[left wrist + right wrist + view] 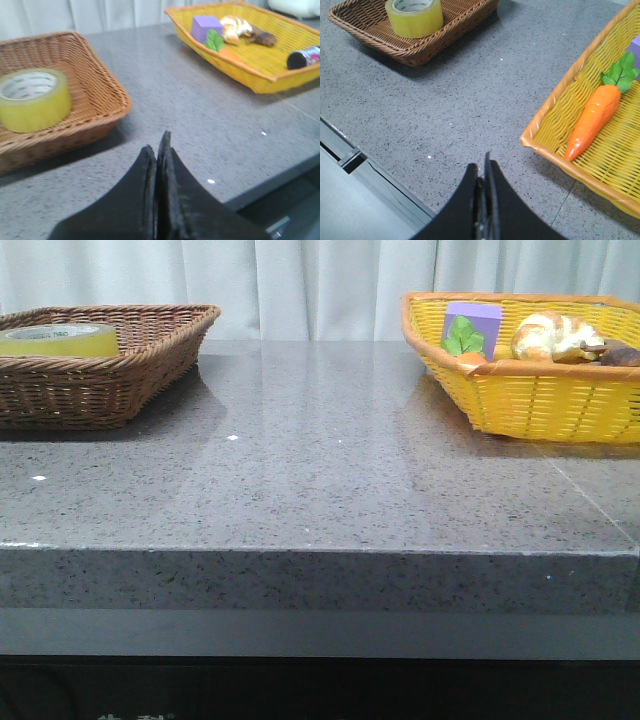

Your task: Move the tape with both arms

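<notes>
Closest to the camera, the left pincer (159,150) is pinched shut and holds nothing. So is the right pincer (484,172). Yellow tape (33,99) sits flat, hole up, in the brown basket (102,107) on the counter (330,480), nearer the left arm.

Grey speckled stone table (320,480) carries brown wicker basket (100,375) at left & yellow basket (530,390) at right (well apart).
</notes>
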